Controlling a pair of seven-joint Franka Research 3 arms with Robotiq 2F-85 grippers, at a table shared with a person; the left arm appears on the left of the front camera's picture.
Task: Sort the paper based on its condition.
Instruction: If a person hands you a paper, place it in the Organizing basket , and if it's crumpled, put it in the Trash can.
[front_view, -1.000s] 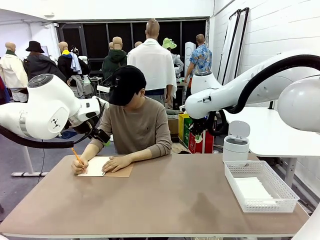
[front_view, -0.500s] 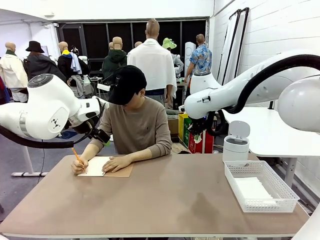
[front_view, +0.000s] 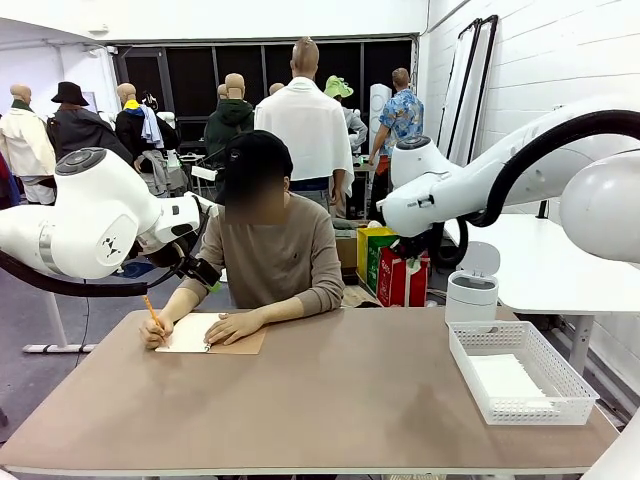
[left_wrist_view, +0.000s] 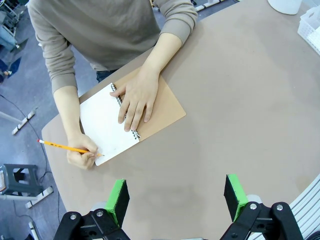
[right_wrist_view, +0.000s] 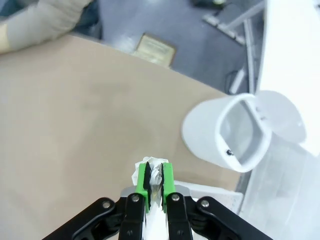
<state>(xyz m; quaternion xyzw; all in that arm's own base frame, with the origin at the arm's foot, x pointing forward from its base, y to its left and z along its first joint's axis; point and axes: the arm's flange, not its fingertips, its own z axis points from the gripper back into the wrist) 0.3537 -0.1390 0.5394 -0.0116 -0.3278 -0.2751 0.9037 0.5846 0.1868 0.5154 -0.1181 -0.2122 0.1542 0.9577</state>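
Observation:
In the right wrist view my right gripper (right_wrist_view: 155, 179) is shut on a crumpled wad of white paper (right_wrist_view: 151, 162), held high over the table's right side. A small white bin (right_wrist_view: 220, 132) with its lid swung open stands just ahead and to the right of it. A flat white sheet of paper (front_view: 505, 378) lies in the white basket (front_view: 530, 408) at the table's right. My left gripper (left_wrist_view: 176, 197) hangs open and empty above the table, near the person.
The person at the far side holds down a spiral notebook (left_wrist_view: 107, 122) with a brown cover and writes on its white page with a yellow pencil (left_wrist_view: 65, 147). The bin (front_view: 472, 290) stands behind the basket. Bare tabletop (front_view: 340, 390) spreads across the middle.
My right arm has swung to the right and slightly up, toward the bin, still holding the wad. The left arm has stayed still, and the person keeps writing.

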